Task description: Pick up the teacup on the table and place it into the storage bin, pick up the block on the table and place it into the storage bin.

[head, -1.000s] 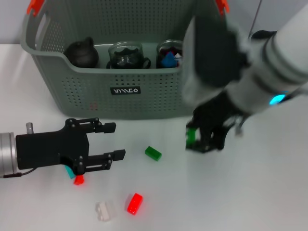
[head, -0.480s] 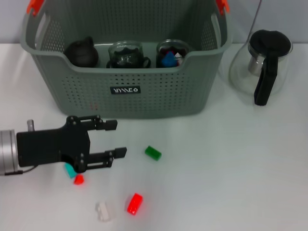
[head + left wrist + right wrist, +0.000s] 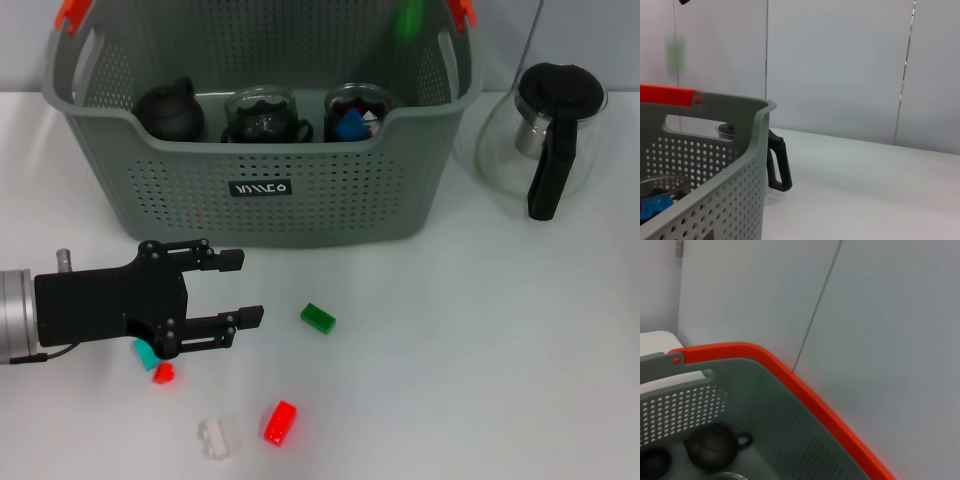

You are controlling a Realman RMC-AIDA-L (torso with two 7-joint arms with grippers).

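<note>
On a white table point(image 3: 480, 380), the grey-green perforated bin point(image 3: 300, 190) stands at the far side, orange clips point(image 3: 70, 12) on its handles and a small dark label point(image 3: 260, 187) with a white logo on its front wall. Inside, against that wall, sit a dark teapot point(image 3: 170, 110), a glass cup point(image 3: 262, 115) and a second glass cup point(image 3: 350, 112) holding blue and red pieces. A blurred green block point(image 3: 407, 18) shows over the bin's far right corner, in mid-air as far as can be told.

The left gripper point(image 3: 235, 290), black, hovers low over the table in front of the bin's left half, its two fingers spread apart and holding nothing. The right gripper is out of the head view; its wrist camera looks down into the bin at the teapot point(image 3: 715, 446) and the orange rim point(image 3: 805, 395).

Loose blocks lie near the left gripper: a green block point(image 3: 318, 318) just beyond its fingertips, a teal one point(image 3: 146, 353) and a small red one point(image 3: 164, 373) partly under it, a larger red block point(image 3: 279, 422) and a white block point(image 3: 215, 438) nearer the robot. A glass pitcher point(image 3: 545, 135) with black lid and handle stands to the right of the bin, apart from the blocks.
</note>
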